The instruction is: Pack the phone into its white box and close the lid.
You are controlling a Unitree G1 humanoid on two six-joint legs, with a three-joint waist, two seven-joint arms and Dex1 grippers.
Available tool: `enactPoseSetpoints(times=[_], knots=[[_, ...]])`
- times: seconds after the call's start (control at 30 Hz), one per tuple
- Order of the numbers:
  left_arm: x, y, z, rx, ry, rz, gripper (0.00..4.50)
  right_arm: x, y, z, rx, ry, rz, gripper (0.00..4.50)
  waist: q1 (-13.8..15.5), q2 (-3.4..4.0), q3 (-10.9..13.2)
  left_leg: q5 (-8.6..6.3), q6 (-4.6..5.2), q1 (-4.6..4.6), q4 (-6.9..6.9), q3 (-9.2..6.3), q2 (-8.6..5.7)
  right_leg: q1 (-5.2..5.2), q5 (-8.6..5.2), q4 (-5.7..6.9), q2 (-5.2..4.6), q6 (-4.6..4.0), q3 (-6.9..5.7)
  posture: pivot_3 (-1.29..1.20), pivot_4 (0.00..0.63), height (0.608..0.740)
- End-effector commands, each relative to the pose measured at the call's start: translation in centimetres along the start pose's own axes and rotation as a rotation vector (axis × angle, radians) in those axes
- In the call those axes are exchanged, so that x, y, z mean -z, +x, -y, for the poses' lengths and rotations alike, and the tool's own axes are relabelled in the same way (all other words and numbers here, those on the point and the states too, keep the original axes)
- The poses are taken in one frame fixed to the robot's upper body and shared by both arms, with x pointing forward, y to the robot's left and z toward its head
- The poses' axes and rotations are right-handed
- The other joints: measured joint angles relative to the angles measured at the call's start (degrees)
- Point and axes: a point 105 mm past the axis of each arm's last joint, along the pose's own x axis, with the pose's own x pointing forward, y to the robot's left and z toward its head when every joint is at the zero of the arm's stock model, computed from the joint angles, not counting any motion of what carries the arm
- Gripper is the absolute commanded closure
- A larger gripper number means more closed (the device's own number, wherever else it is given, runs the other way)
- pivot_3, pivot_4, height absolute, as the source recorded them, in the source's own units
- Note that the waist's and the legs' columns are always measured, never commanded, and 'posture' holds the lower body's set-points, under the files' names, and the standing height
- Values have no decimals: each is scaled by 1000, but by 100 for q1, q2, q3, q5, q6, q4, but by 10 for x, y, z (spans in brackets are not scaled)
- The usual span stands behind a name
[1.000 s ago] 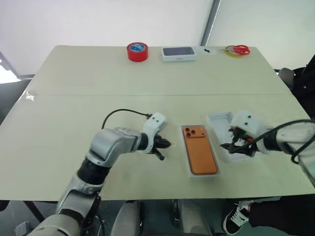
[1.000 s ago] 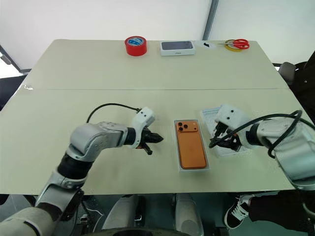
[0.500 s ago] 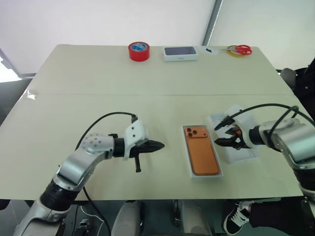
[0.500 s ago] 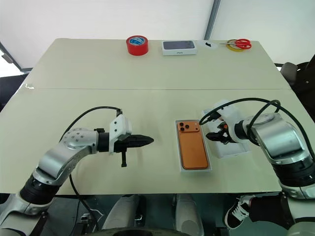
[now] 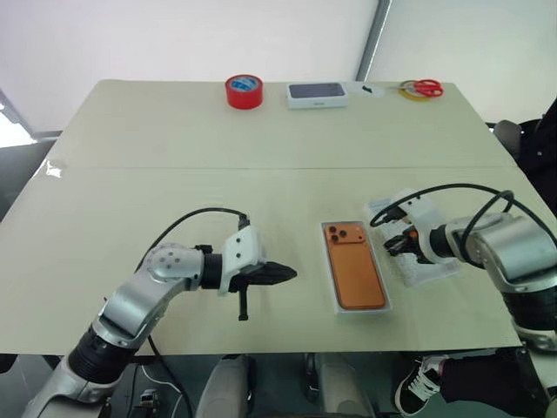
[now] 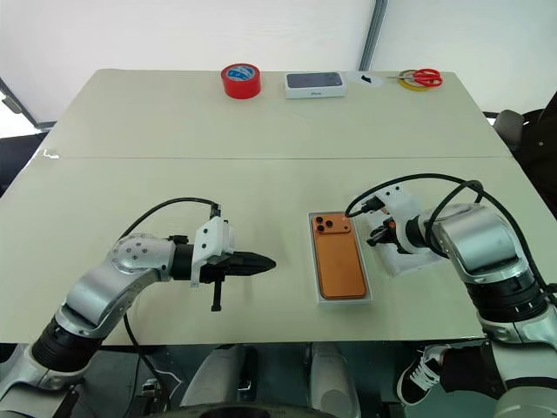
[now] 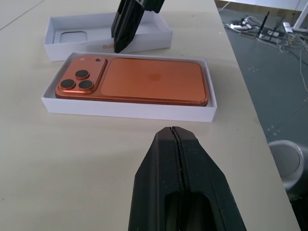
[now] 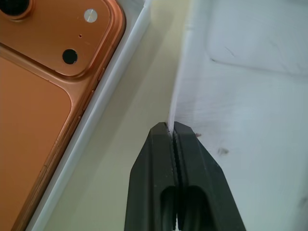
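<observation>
The orange phone lies camera side up inside the white box, right of the table's middle. Just right of the box, the lid lies with its pale inside facing up. My right gripper is shut on the lid's thin side wall, the one facing the box. Left of the box, my left gripper hovers just above the table, shut on nothing. Its tips point toward the box's long side.
At the table's far edge stand a red tape roll, a white box with a dark top and red-handled scissors. The near table edge runs a short way in front of the box and the lid.
My right gripper came down onto the lid's inner wall and shut on it. My left arm drew back from the box and rolled its wrist during the first half second, then drifted slightly.
</observation>
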Motion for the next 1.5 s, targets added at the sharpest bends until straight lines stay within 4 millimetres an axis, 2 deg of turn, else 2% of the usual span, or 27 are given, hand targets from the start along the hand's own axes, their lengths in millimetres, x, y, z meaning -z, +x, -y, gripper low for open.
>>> enactPoseSetpoints(times=[0.03, 0.13, 0.23, 0.3, 0.37, 0.43, 0.53, 0.63, 0.73, 0.8, 0.9, 1.03, 1.13, 1.23, 1.33, 1.37, 1.5], knots=[[-3, -1, -1, -23, 45, 5, 4500, -16, -16, 7, 19, 59, 79, 4465, -1, 0, 0, 0, 0, 0, 0, 0, 0, 0, 0, 0, 0, 0, 0, 0, 150, 732], [1, -6, -8, -83, 26, 5, 4500, -47, -36, 8, -28, 150, 235, 4465, -25, 4, 2, 0, 0, 0, 0, 3, 1, -2, 1, 1, 1, 1, 4, 0, 150, 732], [4, -18, -23, -185, -18, 19, 4500, -81, -62, -1, -205, 219, 431, 4465, -33, 8, 3, 0, 0, 0, -1, 2, 5, -5, 4, 5, 7, 5, 4, 0, 150, 732], [9, -28, -35, -260, -41, 10, 4500, -98, -77, -19, -398, 220, 528, 4465, -28, 8, 3, 0, 0, 1, -2, -4, 12, -4, 10, 5, 18, 15, 3, 0, 150, 732], [15, -37, -46, -326, -58, -1, 4500, -105, -86, -40, -565, 198, 569, 4465, -8, 7, 3, 0, 1, 1, -6, -8, 15, -3, 11, 4, 23, 17, 1, 0, 150, 732], [16, -45, -56, -381, -72, 9, 4500, -104, -81, -65, -716, 200, 541, 4465, -18, 7, 3, -1, 1, 2, -7, -11, 17, 0, 11, 4, 24, 17, -1, 0, 150, 732], [13, -52, -64, -418, -75, 24, 4500, -99, -76, -93, -843, 232, 488, 4465, -24, 7, 3, 0, 1, 1, -6, -5, 17, 0, 14, 4, 20, 13, 4, 0, 150, 732], [11, -54, -69, -432, -71, 33, 4500, -94, -70, -116, -914, 355, 454, 4465, -15, 6, 3, 0, 1, 0, -5, -6, 12, 1, 11, 2, 11, 7, 2, 0, 150, 732], [9, -51, -68, -429, -67, 40, 4500, -86, -51, -136, -917, 456, 450, 4465, -37, 6, 3, 0, 2, 0, -4, 5, 8, 1, 13, 0, 5, 13, 6, 0, 150, 732], [7, -45, -67, -416, -67, 52, 4500, -79, -35, -144, -866, 571, 440, 4465, -39, 3, 0, -1, 2, 2, -4, 3, 11, 2, 15, 2, 8, 18, 6, 0, 150, 732], [5, -37, -63, -394, -65, 65, 4500, -73, -24, -146, -788, 705, 440, 4465, -33, 6, 1, -1, 2, 0, -5, 1, 14, -3, 16, 7, 13, 20, 8, 0, 150, 732], [2, -19, -62, -363, -63, 79, 4500, -63, -19, -143, -723, 739, 422, 4465, 3, 6, 0, -1, 2, 1, -1, 2, 12, 1, 12, 4, 12, 13, 10, 0, 150, 732], [-1, -3, -62, -333, -64, 92, 4500, -61, -20, -136, -698, 722, 423, 3592, -4, 6, 0, -1, 2, 1, -1, 1, 11, 3, 8, 2, 12, 6, 10, 0, 150, 732], [-5, 13, -64, -313, -68, 105, 4500, -61, -27, -124, -670, 616, 414, 2086, -9, 7, 0, -1, 2, 1, -1, 2, 11, 2, 6, 2, 14, 2, 11, 0, 150, 732], [-12, 28, -62, -275, -72, 129, 4500, -62, -42, -105, -588, 443, 387, 612, -7, 9, 1, -1, 3, 1, 0, 4, 12, 1, 5, 2, 15, 0, 12, 0, 150, 732], [-14, 31, -60, -266, -67, 133, 4500, -63, -45, -100, -565, 411, 379, 612, -5, 9, 1, -1, 3, 0, -1, 5, 12, -1, 4, 2, 16, 0, 13, 0, 150, 732], [-20, 52, -54, -224, -49, 133, 4500, -69, -63, -59, -383, 303, 387, 612, 3, 8, 1, -4, 9, -1, -3, 3, 17, -1, 4, -2, 25, 0, 12, 0, 150, 732]])
